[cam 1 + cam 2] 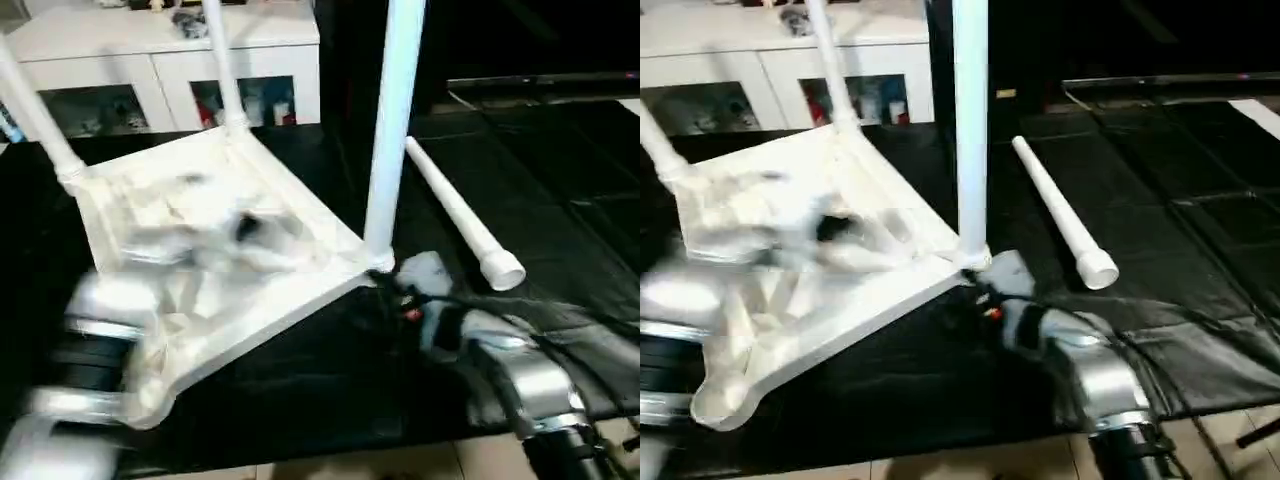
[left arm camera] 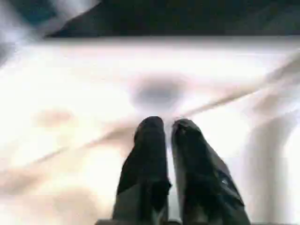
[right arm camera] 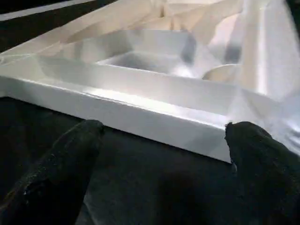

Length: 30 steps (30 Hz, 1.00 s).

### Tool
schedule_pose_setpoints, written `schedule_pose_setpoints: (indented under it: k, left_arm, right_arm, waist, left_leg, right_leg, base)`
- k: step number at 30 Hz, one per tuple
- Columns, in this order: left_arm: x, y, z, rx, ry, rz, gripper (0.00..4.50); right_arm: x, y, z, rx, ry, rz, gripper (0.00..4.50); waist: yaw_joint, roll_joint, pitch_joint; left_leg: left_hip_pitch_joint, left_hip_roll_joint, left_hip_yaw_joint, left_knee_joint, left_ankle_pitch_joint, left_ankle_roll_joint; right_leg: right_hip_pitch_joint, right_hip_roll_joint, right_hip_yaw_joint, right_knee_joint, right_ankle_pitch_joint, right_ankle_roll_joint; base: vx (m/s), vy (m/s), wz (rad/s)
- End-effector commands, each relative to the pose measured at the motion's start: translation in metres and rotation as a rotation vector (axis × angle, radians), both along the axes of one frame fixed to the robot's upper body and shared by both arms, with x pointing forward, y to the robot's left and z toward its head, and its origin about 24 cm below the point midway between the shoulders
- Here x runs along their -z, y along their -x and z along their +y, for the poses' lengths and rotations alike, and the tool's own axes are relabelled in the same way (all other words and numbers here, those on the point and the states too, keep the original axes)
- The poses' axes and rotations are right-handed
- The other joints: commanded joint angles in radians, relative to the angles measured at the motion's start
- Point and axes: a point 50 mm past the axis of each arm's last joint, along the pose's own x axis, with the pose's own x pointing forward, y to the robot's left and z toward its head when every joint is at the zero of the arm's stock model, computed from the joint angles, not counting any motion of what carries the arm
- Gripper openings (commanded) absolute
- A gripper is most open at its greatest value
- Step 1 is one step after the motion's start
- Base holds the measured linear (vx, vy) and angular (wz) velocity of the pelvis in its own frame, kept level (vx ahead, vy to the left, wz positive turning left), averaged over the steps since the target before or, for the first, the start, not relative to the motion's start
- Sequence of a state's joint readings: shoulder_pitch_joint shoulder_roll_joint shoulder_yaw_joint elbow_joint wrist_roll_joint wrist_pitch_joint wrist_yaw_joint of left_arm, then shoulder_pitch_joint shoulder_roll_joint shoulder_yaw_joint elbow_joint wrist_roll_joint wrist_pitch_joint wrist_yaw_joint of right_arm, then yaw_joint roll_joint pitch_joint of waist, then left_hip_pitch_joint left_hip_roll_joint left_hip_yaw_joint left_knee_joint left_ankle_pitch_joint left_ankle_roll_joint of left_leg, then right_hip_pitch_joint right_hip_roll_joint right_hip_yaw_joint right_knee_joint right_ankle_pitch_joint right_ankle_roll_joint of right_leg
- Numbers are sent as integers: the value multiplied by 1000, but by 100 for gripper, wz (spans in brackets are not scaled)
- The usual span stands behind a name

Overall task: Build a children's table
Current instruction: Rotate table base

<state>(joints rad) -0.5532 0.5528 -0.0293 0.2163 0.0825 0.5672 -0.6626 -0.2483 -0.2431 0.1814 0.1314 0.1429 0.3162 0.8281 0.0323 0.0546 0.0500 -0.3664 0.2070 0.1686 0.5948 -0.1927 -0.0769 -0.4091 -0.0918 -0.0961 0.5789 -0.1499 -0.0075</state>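
Table top (image 1: 210, 240) lies upside down on black floor mat (image 1: 560, 200), ribbed underside up, 3 legs already standing in corner sockets: near-corner leg (image 1: 392, 130) upright just beyond R gripper (image 3: 164, 140), two more at far corners (far-left leg (image 1: 35, 110), far-mid leg (image 1: 222, 65)). 4th leg (image 1: 460, 215) loose on mat, lying flat, beyond and to the outer side of R gripper, near but apart from it; long axis runs away from the robot, slanting, wide socket end nearest R gripper, thin end pointing off toward the white cabinet (image 1: 160, 60). R gripper spread wide, holding nothing; in wrist view its fingers (image 3: 56, 168) frame the table top's side rim w/ bare mat in between, not touching. L gripper (image 2: 168, 136) narrow, fingers nearly together, nothing between them, poised over the ribbed underside; contact w/ plastic can't be told, view too smeared. L forearm (image 1: 90, 340) sits at the empty corner socket (image 1: 150, 405), the one nearest the robot on L side. Judgement: 1 leg left to fit. R arm clearly nearer the loose leg, so R likely picks; pinch should go across the tube, i.e. gripper turned square to that slanted axis. Leg then has to cross in front of the standing near-corner leg to reach the open socket by L arm; risk of knocking that leg or nudging the top. Tube is round, may roll on mat if nudged.
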Motion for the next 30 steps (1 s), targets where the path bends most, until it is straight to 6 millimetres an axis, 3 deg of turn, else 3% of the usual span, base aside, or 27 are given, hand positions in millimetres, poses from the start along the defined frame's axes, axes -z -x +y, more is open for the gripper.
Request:
schedule_pose_setpoints:
  k: [1, 3, 6, 10, 12, 17, 20, 24, 25, 28, 29, 30]
  left_arm:
    - [-3, 3, 22, -95, -86, 0, 11]
    - [-3, 12, 50, -188, -192, 46, 1]
    - [3, 22, 69, -253, -313, 107, 1]
    - [16, 30, 79, -278, -392, 179, 1]
    - [24, 34, 80, -268, -406, 222, 1]
    - [39, 40, 73, -219, -382, 296, 1]
    - [48, 45, 66, -151, -360, 351, 1]
    - [64, 64, 46, 41, -309, 500, 1]
    - [67, 70, 41, 99, -293, 542, 1]
    - [71, 84, 26, 257, -244, 634, 1]
    - [71, 91, 17, 334, -206, 667, 1]
    - [71, 92, 15, 349, -197, 674, 1]
  right_arm:
    - [1, -2, 6, -4, 40, 11, 450]
    - [6, -5, 12, 25, 63, 36, 450]
    - [11, -10, 15, 68, 90, 63, 450]
    - [14, -12, 17, 81, 113, 74, 450]
    - [14, -13, 18, 86, 121, 76, 450]
    - [15, -15, 19, 102, 127, 82, 450]
    - [17, -16, 19, 109, 135, 88, 450]
    - [18, -22, 19, 127, 155, 78, 450]
    - [19, -24, 18, 138, 158, 75, 450]
    - [19, -32, 19, 164, 168, 64, 450]
    - [18, -35, 20, 171, 169, 59, 450]
    - [17, -36, 20, 173, 169, 58, 450]
  waist:
    - [1, 0, -69]
    - [3, 1, -69]
    - [2, 6, -63]
    - [3, 6, -59]
    - [2, 6, -59]
    - [3, 2, -62]
    - [1, 6, -63]
    - [1, 9, -67]
    - [1, 5, -66]
    - [-2, 2, -60]
    - [-2, 3, -57]
    - [-3, 3, -56]
  left_leg:
    - [8, 13, -5, -73, -180, 43]
    - [9, 14, -6, -73, -174, 34]
    - [12, 15, -4, -80, -225, 14]
    - [19, 14, -6, -84, -308, -9]
    - [15, 14, -9, -86, -315, -15]
    - [14, 14, -8, -83, -296, -10]
    - [12, 15, -8, -83, -280, -10]
    - [14, 17, -7, -82, -263, -13]
    - [13, 16, -6, -82, -257, -9]
    - [11, 16, -6, -85, -277, -8]
    - [19, 15, -3, -85, -306, -14]
    - [19, 15, -5, -85, -317, -17]
  right_leg:
    - [53, -39, 41, -50, -243, -191]
    - [52, -40, 42, -43, -219, -206]
    - [48, -42, 44, -50, -261, -206]
    - [44, -44, 45, -63, -346, -177]
    - [48, -45, 45, -62, -352, -171]
    - [48, -47, 47, -60, -319, -185]
    - [48, -45, 47, -55, -289, -198]
    - [50, -47, 49, -48, -229, -223]
    - [51, -45, 48, -48, -225, -226]
    - [51, -48, 49, -48, -269, -231]
    - [44, -47, 50, -54, -309, -223]
    - [45, -48, 50, -54, -327, -219]
  base:
    - [0, 0, 0]
    - [0, 0, 0]
    - [0, 0, 0]
    - [0, 0, 0]
    - [0, 0, 0]
    - [0, 0, 0]
    - [0, 0, 0]
    - [0, 0, 0]
    - [0, 0, 0]
    - [0, 0, 0]
    - [0, 0, 0]
    - [0, 0, 0]
